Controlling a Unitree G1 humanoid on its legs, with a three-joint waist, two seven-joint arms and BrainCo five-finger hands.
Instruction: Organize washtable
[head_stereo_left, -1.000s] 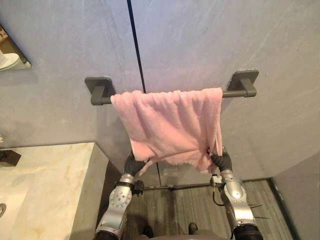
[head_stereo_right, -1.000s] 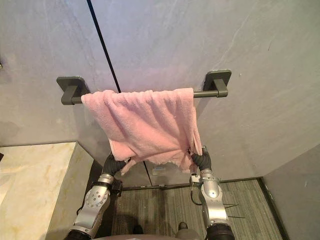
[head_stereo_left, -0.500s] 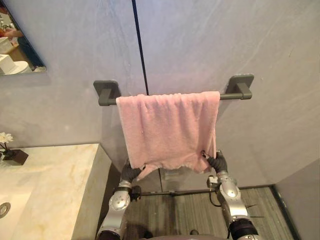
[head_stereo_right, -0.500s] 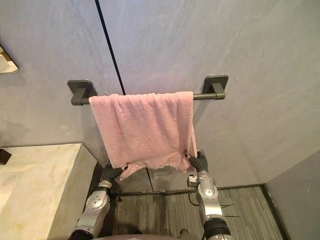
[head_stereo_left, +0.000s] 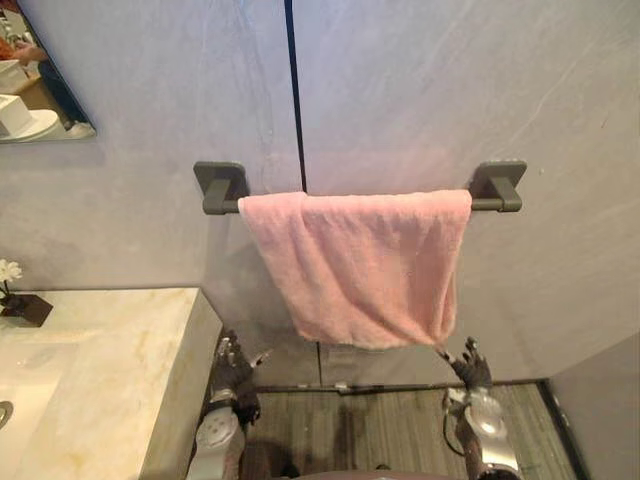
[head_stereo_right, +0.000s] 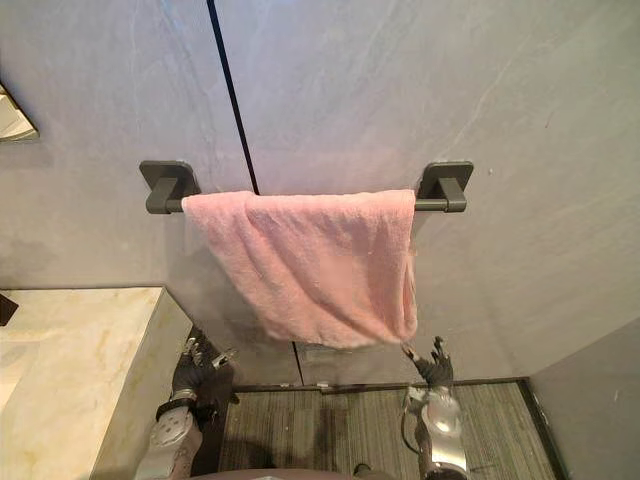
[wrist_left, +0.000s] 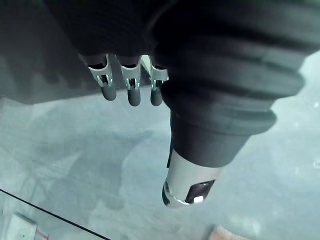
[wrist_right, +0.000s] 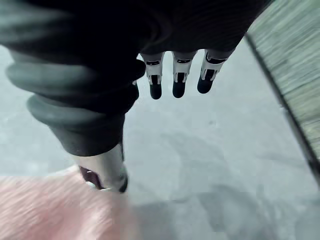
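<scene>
Soft, even indoor light falls on the grey wall (head_stereo_left: 430, 90), brightest toward the upper middle, with no hard glare. The pink towel (head_stereo_left: 370, 260) throws a faint, diffuse shadow on the wall below the bar (head_stereo_left: 487, 204). The marble counter (head_stereo_left: 100, 370) is evenly bright. The floor (head_stereo_left: 390, 430) is dim, darkest beside the counter.

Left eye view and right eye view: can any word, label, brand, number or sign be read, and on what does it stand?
None can be read.
The pink towel, the dark rail and the grey wall carry no print.
The small pale plate low on the wall under the towel is too small to tell whether it bears a mark.
</scene>
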